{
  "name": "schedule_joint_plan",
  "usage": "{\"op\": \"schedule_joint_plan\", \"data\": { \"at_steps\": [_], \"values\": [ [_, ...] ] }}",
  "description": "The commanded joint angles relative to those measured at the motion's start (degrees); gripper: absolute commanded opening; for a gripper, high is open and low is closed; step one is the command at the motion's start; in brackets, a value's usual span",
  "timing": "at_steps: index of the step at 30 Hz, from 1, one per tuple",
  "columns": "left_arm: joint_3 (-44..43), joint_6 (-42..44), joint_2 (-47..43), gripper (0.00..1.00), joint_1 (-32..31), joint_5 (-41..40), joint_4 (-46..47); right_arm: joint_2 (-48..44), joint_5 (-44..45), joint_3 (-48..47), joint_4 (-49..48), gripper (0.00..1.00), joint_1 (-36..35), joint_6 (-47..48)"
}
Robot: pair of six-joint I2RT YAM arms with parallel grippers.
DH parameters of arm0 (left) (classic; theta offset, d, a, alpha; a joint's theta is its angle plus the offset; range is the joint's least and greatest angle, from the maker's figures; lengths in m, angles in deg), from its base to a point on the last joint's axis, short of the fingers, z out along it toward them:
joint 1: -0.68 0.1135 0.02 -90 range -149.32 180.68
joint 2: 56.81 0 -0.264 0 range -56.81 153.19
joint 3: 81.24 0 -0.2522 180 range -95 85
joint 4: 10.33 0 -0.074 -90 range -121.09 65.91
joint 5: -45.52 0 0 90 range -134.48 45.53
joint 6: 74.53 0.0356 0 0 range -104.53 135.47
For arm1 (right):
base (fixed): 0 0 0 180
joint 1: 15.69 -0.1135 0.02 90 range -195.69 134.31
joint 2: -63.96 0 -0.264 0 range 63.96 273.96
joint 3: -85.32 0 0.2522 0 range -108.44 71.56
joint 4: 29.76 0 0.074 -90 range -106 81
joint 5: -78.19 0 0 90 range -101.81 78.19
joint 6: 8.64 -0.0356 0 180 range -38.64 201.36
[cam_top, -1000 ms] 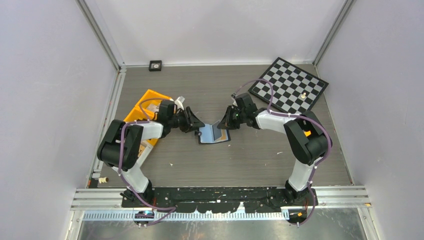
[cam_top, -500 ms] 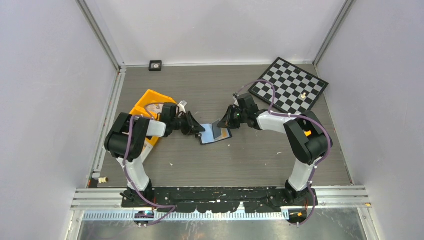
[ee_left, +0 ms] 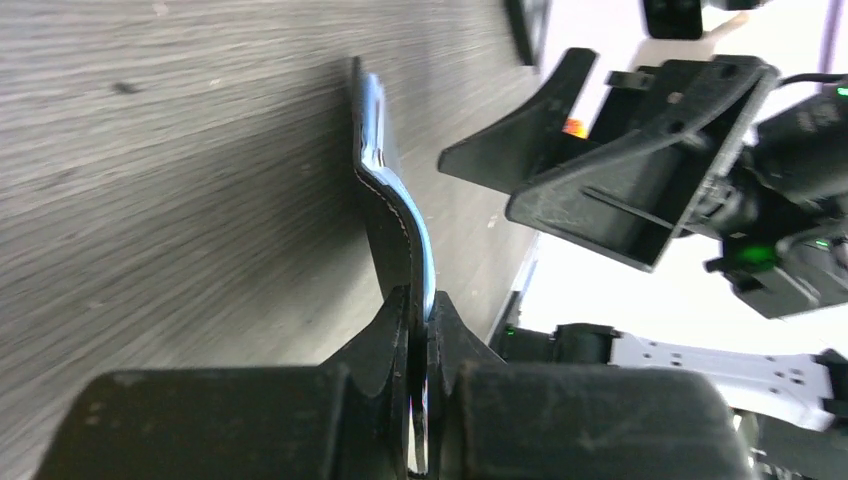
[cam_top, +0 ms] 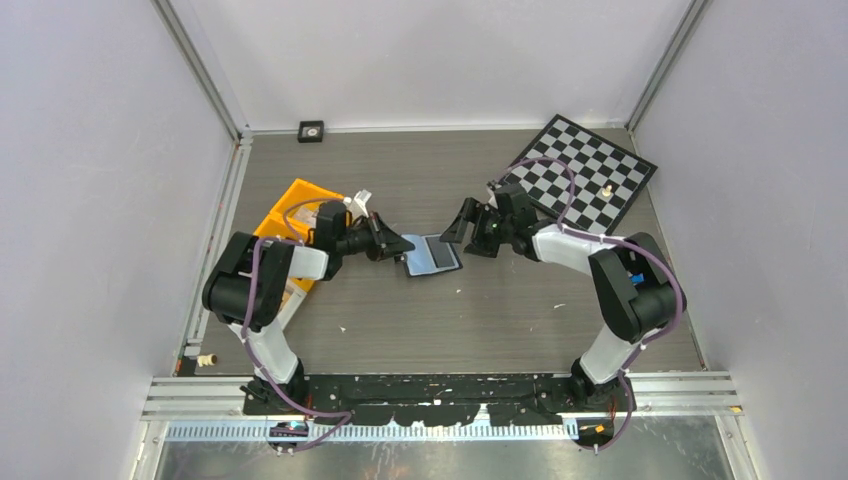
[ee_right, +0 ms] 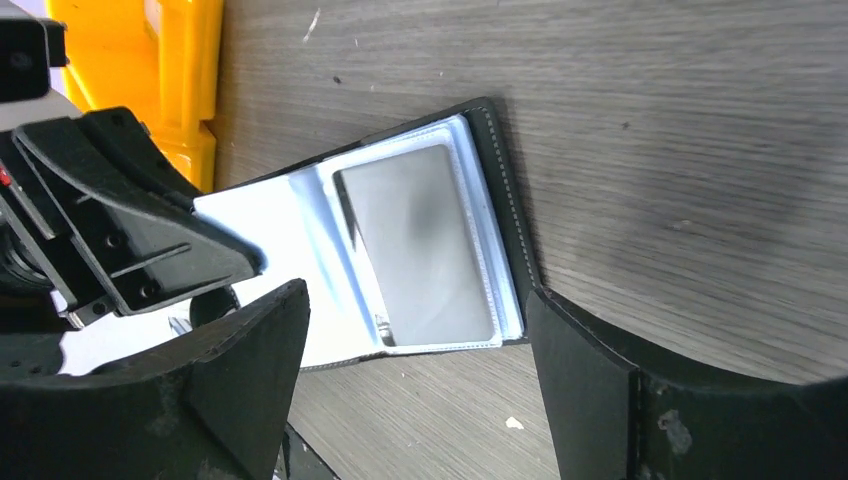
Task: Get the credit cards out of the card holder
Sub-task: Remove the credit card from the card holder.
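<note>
Pale walls close in a grey wood-grain desk [cam_top: 480, 320]. At its 1 o'clock corner lies a checkered board [cam_top: 585, 168], and toward 9 o'clock sits an orange bin [cam_top: 288, 210]. Both arms reach in to the middle.

The left tool [cam_top: 404, 247] is clamped tight on the 9 o'clock flap of the card holder [cam_top: 433, 254]. Its fingers pinch the black cover and pale blue lining together, so the whole holder is held up off the wood. The holder is spread open near the desk's centre, blue-grey inside facing up.

The right tool [cam_top: 462, 224] hovers just beside the holder's 1 o'clock corner, fingers spread wide and holding nothing.

A grey credit card [ee_right: 420, 245] sits inside a clear pocket on the free half. A small black square [cam_top: 311, 130] with a pale centre rests at the far edge, toward 11 o'clock. A tiny pale piece [cam_top: 606, 188] stands on the checkered board.
</note>
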Motion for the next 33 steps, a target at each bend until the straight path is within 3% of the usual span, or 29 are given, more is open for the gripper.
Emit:
{"op": "schedule_joint_plan", "data": {
  "at_steps": [1,12,19,28,33],
  "values": [
    [2.4,-10.6,-2.1,0.0,0.9,6.1,21.5,-4.9,-3.3,1.3,-4.1,0.85,1.7,-0.6],
    [5.2,-27.3,-1.6,0.0,2.5,8.6,49.0,-7.4,-8.4,5.2,-14.2,0.87,3.2,-5.1],
    [5.2,-28.0,-1.4,0.0,2.5,8.8,50.1,-7.5,-15.4,9.3,-30.3,0.88,4.3,-13.8],
    [5.2,-27.4,-0.8,0.0,2.5,8.8,50.1,-6.5,-19.2,12.2,-45.7,0.67,5.4,-23.1],
    [5.2,-27.1,0.3,0.0,2.6,8.7,50.1,-5.8,-19.8,13.6,-50.3,0.42,6.9,-26.2]
  ]
}}
